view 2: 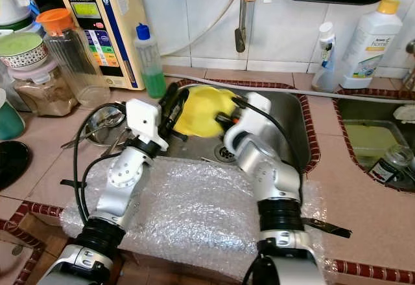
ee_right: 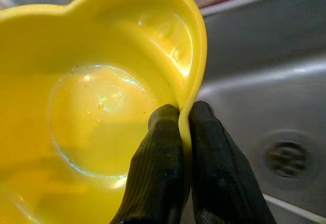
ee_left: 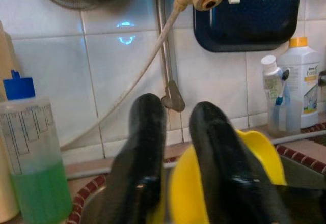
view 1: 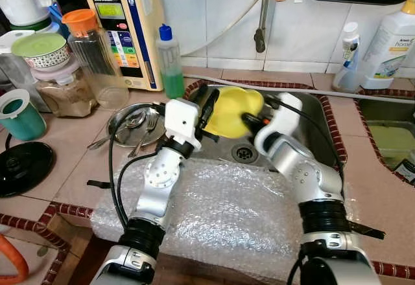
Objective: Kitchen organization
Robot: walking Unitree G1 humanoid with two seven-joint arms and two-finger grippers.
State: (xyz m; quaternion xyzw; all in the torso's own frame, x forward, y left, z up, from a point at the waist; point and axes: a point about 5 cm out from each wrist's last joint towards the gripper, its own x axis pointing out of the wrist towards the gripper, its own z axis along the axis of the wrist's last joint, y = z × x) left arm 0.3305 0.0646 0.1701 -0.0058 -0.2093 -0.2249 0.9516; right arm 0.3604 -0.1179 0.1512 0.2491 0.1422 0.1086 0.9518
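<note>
A yellow plastic bowl (view 1: 235, 105) with a wavy rim hangs tilted over the steel sink (view 1: 312, 113), its wet inside (ee_right: 91, 107) facing my right arm. My right gripper (view 1: 250, 120) is shut on the rim, one finger inside and one outside (ee_right: 184, 114). My left gripper (view 1: 209, 107) is open beside the opposite edge; in the left wrist view its two black fingers (ee_left: 219, 152) stand apart in front of the yellow bowl. The sink drain (view 1: 243, 153) lies just below the bowl.
Bubble wrap (view 1: 227, 214) covers the counter in front of the sink. A steel plate with a fork and a spoon (view 1: 133, 126) lies to the left, behind it a green soap bottle (view 1: 170, 61) and jars (view 1: 97, 58). The tap (view 1: 261, 32) hangs above; detergent bottles (view 1: 389, 39) stand at the right.
</note>
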